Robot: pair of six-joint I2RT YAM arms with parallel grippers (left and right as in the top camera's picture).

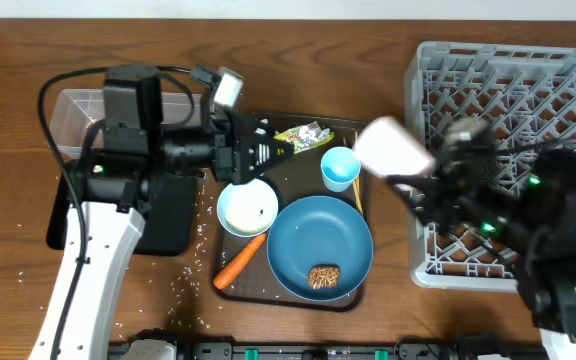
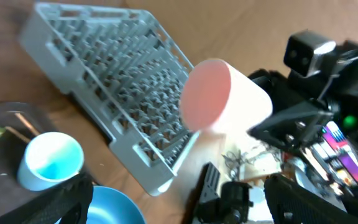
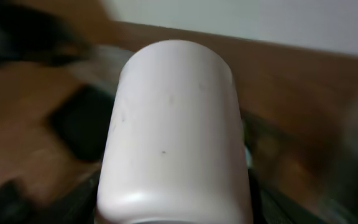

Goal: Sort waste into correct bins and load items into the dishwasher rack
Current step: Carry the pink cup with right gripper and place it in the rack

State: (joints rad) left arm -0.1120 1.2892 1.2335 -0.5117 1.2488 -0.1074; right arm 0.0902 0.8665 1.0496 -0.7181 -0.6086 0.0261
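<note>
My right gripper (image 1: 413, 170) is shut on the small white cup (image 1: 393, 148), which it holds on its side in the air, left of the grey dishwasher rack (image 1: 513, 120). In the right wrist view the cup (image 3: 174, 124) fills the space between the dark fingers. My left gripper (image 1: 276, 148) is open over the brown serving tray (image 1: 293, 178), with nothing between its fingers (image 2: 64, 196). On that tray are the light-blue cup (image 1: 340, 168), the white bowl (image 1: 247, 207), the carrot (image 1: 240, 260), the wrapper (image 1: 304, 135) and the blue dish (image 1: 320, 245) with the brown food piece (image 1: 324, 276).
The clear tub (image 1: 68, 112) and the black tray (image 1: 163, 232) sit at the left, partly under my left arm. Rice grains (image 1: 183, 285) are scattered on the table beside the black tray. Chopsticks (image 1: 359, 197) lie along the serving tray's right edge.
</note>
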